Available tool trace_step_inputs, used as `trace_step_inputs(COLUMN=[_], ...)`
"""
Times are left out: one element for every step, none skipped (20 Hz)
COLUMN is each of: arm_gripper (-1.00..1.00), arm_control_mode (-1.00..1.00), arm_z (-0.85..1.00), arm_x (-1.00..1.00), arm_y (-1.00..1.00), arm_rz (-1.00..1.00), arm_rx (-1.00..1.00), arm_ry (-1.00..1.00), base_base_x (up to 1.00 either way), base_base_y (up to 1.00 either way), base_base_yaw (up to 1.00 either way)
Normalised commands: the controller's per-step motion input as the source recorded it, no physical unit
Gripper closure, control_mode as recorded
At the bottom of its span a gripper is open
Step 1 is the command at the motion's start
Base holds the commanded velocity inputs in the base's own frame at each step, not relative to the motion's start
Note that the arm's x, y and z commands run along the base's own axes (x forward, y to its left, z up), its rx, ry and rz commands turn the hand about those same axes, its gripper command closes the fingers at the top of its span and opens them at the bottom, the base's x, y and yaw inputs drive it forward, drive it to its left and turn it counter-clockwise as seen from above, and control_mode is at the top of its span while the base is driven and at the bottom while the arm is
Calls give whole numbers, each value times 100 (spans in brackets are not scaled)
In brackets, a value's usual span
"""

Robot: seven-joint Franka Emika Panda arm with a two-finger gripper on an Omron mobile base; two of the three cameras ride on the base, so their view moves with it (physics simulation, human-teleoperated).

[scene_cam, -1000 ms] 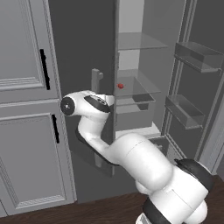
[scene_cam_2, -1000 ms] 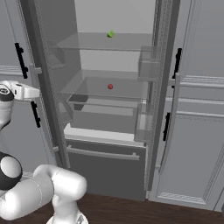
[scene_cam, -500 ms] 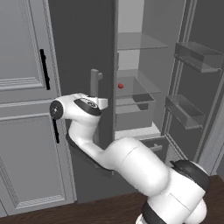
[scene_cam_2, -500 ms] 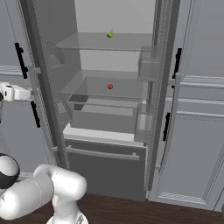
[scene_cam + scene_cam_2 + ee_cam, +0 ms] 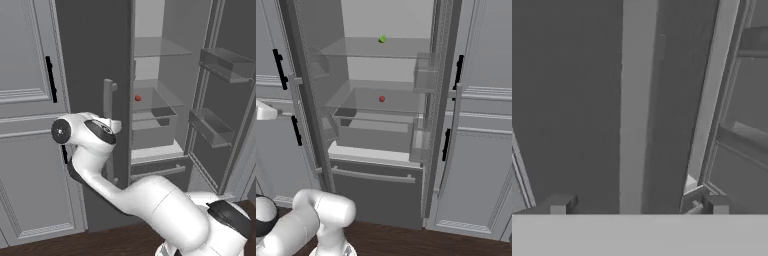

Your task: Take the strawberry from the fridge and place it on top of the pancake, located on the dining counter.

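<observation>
The fridge (image 5: pixel 376 190) stands with both doors swung open. The strawberry (image 5: pixel 381 99), a tiny red fruit, lies on the middle glass shelf (image 5: pixel 363 100) and also shows as the strawberry (image 5: pixel 138 98) in the left base view. My gripper (image 5: pixel 638 205) is open, its fingertips (image 5: pixel 559 204) wide apart on either side of the left door's long grey handle (image 5: pixel 634 100) and not touching it. In the left base view my wrist (image 5: pixel 97 135) sits right at that handle (image 5: pixel 107 97). The pancake and the dining counter are out of view.
A tiny green item (image 5: pixel 382 38) lies on the top shelf. Door bins (image 5: pixel 212 127) line the open right door, and the bottom drawer (image 5: pixel 155 170) is closed. Panelled grey cabinets (image 5: pixel 25 75) with black handles flank the fridge. Dark wood floor (image 5: pixel 406 242) lies below.
The jaws have spread from nearly shut on the left door's handle to wide open, letting it go. The arm's upper joint has swung left. The strawberry has not moved.
</observation>
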Motion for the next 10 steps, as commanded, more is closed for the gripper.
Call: trace_step_inputs(arm_gripper=[-100, -100, -100, -100, -100, -100, -100, -100, -100, -100], arm_control_mode=[-100, -100, -100, -100, -100, -100, -100, -100, -100, -100], arm_z=[0, 0, 0, 16, 34, 34, 29, 21, 11, 0], arm_x=[-63, -53, -26, -10, -10, -17, -26, -31, -16, -10], arm_y=[-97, -100, -100, -77, -62, -62, -60, -57, -66, -76], arm_rz=[41, 36, 36, 43, 47, 47, 46, 46, 42, 35], arm_rx=[42, 49, 47, 49, 50, 53, 58, 60, 62, 71], arm_ry=[0, 0, 4, 0, 0, 0, 0, 0, 0, 8], base_base_x=[0, 0, 0, 0, 0, 0, 0, 0, 0, 0], base_base_y=[0, 0, 0, 0, 0, 0, 0, 0, 0, 0], base_base_yaw=[0, 0, 0, 0, 0, 0, 0, 0, 0, 0])
